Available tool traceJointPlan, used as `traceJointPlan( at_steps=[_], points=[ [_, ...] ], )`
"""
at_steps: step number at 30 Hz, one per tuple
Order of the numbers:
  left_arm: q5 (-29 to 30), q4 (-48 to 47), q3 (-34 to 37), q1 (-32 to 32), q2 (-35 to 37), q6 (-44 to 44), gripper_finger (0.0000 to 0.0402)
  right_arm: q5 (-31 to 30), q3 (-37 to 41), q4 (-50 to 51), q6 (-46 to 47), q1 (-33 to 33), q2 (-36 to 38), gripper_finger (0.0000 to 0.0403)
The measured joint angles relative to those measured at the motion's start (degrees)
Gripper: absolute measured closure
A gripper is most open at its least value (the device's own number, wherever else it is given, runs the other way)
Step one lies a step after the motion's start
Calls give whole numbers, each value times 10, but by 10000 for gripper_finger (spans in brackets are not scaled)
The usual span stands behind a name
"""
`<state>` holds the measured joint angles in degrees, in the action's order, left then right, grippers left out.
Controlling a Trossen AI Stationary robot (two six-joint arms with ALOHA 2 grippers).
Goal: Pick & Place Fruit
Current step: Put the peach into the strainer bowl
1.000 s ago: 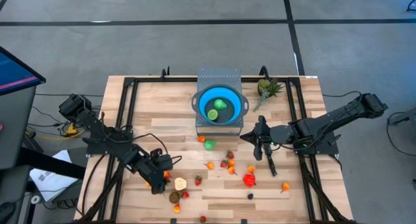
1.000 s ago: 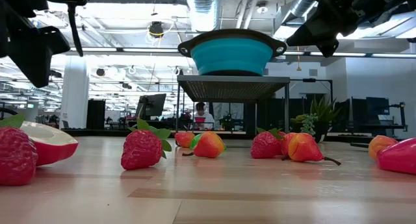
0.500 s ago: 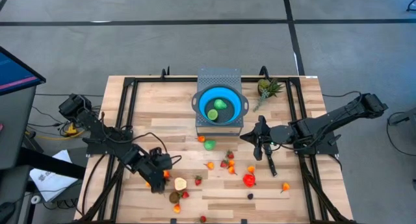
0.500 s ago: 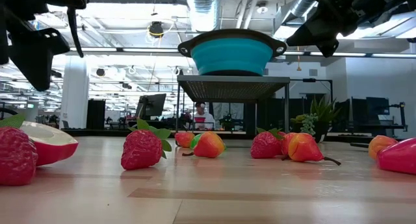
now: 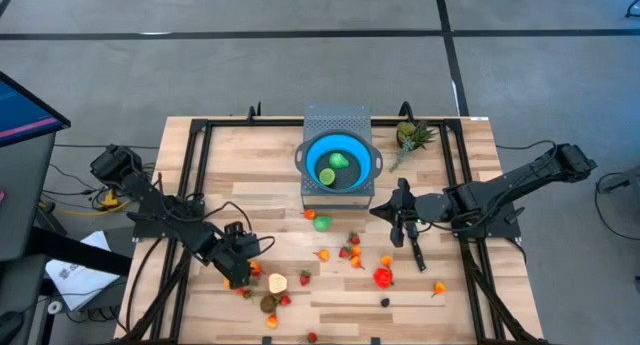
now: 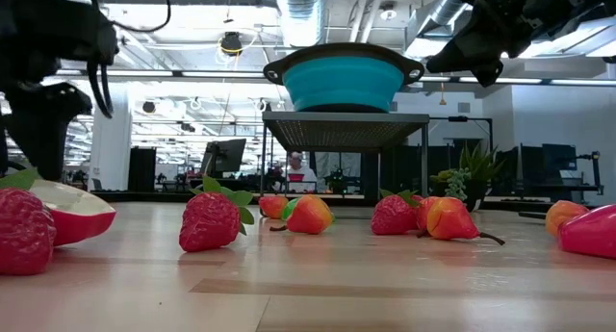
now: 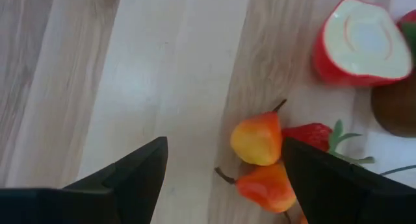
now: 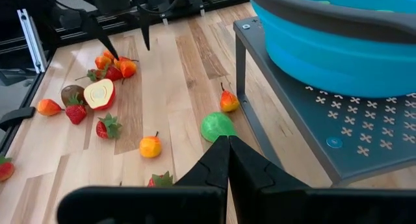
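Observation:
Small toy fruits lie scattered on the wooden table [image 5: 220, 145]. Two are in the blue bowl [image 5: 340, 165], which sits on a grey perforated stand. My left gripper [image 5: 238, 279] hangs open, pointing steeply down, over the near-left cluster. Between its fingers in the left wrist view lie two orange-yellow pears [image 7: 258, 139] and a strawberry [image 7: 312, 136], close to one finger; I see no touch. A halved red apple [image 7: 361, 32] and a brown kiwi [image 7: 396, 107] lie just beyond. My right gripper [image 5: 417, 261] is shut and holds nothing, above the table right of the bowl.
More fruit lies mid-table: a green one [image 8: 218, 126], a pear [image 8: 227, 102], an orange [image 8: 149, 146], strawberries and a red piece [image 5: 383, 277]. A spiky potted plant [image 5: 412, 137] sits at the far right. Black rails run along both table sides.
My left gripper has sunk toward the pears at the near left and tipped a little steeper, still open. The right arm and the fruit have stayed still.

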<state>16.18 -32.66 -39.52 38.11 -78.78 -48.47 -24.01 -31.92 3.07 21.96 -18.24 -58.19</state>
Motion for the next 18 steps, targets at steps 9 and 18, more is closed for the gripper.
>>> traceJointPlan(
  at_steps=[9,18],
  points=[
    [1,75,41,0,0,34,108,0,0,0,0,0,0,403],
    [1,115,74,0,0,35,108,0,0,-1,0,0,0,403]
  ],
)
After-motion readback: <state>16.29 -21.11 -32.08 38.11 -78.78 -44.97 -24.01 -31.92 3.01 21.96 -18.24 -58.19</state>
